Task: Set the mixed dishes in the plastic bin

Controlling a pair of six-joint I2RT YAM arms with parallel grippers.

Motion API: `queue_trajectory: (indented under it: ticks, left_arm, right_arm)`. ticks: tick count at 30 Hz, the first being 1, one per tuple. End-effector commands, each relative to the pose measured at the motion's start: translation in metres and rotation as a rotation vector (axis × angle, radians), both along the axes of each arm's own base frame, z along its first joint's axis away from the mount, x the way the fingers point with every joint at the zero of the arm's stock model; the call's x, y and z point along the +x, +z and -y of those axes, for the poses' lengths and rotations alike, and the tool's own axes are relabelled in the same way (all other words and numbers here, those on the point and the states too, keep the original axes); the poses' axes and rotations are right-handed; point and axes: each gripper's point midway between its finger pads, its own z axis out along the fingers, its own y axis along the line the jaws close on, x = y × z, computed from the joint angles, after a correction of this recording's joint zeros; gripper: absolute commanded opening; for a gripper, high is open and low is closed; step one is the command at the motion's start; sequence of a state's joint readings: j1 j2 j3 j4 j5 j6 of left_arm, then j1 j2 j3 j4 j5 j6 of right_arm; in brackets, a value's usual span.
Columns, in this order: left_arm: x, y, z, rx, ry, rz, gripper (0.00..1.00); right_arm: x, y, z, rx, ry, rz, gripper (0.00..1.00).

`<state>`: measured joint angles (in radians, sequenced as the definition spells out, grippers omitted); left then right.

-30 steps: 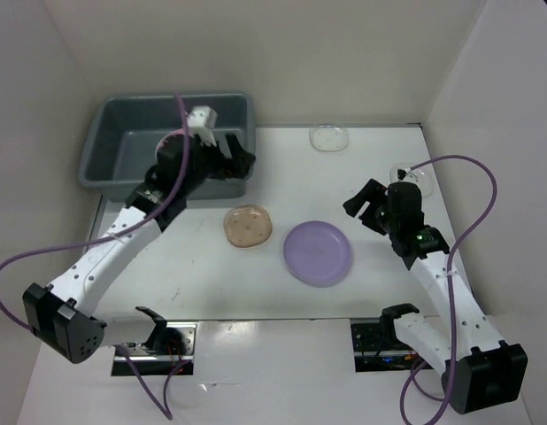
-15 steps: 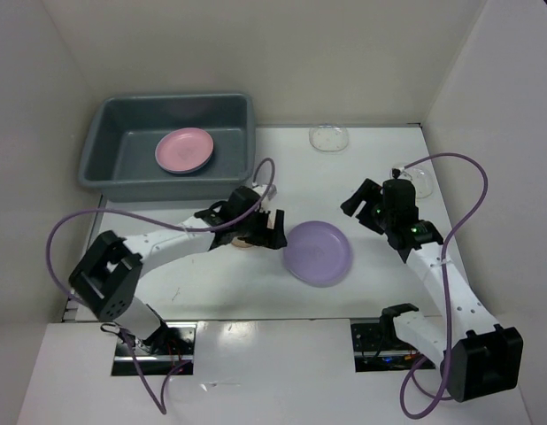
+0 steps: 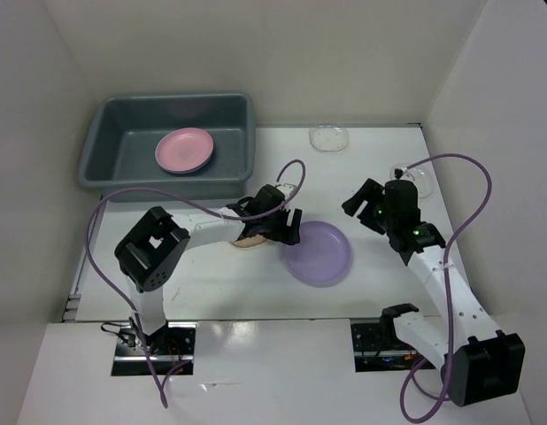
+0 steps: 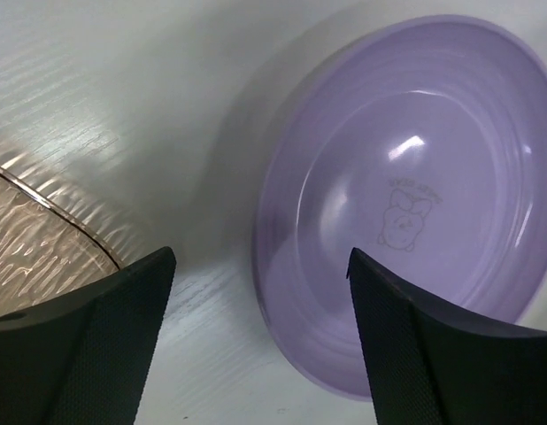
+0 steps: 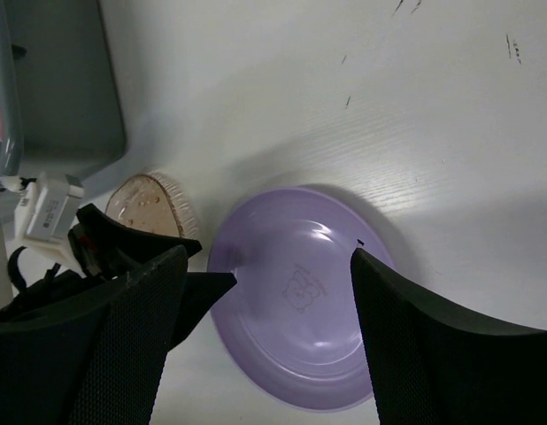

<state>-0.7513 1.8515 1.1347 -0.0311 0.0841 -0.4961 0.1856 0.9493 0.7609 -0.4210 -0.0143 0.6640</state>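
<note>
A lavender plate (image 3: 319, 254) lies flat at the table's middle. My left gripper (image 3: 289, 228) is open and low at the plate's left rim. In the left wrist view the plate (image 4: 406, 195) fills the right side, and its near rim lies between my two fingers (image 4: 79, 354). A tan speckled dish (image 3: 247, 237) sits just left of it, partly under my left arm. The dark gray bin (image 3: 98, 146) at the back left holds a pink plate (image 3: 185, 150). My right gripper (image 3: 362, 202) is open and empty, above the table right of the lavender plate (image 5: 300, 301).
A clear shallow bowl (image 3: 328, 138) sits at the back near the wall. A clear shallow dish lies behind my right wrist. White walls close in on both sides. Purple cables loop off both arms.
My left arm left the pink plate in the bin and swung right and forward, over the tan dish to the lavender plate's left rim. The right arm barely moved.
</note>
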Motion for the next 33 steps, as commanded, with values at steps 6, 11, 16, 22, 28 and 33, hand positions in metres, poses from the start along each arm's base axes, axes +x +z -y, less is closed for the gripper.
queue_trajectory:
  ticks: [6,11,16,22,28,33]
  left_arm:
    - [0.0,-0.006,0.022,0.015,-0.096,0.054,0.67]
    - [0.0,-0.01,0.018,0.039,-0.083,0.05,0.36]
    - [0.009,0.007,0.014,0.052,-0.048,0.088,0.16]
    - [0.032,0.085,0.022,-0.006,-0.005,0.215,0.0]
    - [0.095,0.203,0.012,-0.114,0.1,0.408,0.0]
    - [0.162,0.266,-0.049,-0.133,0.298,0.54,0.0]
  right_arm:
    - [0.005,0.024,-0.001,0.015,-0.016,0.057,0.8]
    - [0.007,0.024,-0.001,0.015,-0.016,0.057,0.8]
    - [0.009,0.023,-0.003,0.02,-0.008,0.056,0.8]
    - [0.011,0.025,-0.002,0.024,-0.021,0.064,0.8]
    - [0.013,0.037,-0.001,0.054,-0.054,0.112,0.8]
    - [0.007,0.074,0.011,0.087,-0.13,0.241,0.8]
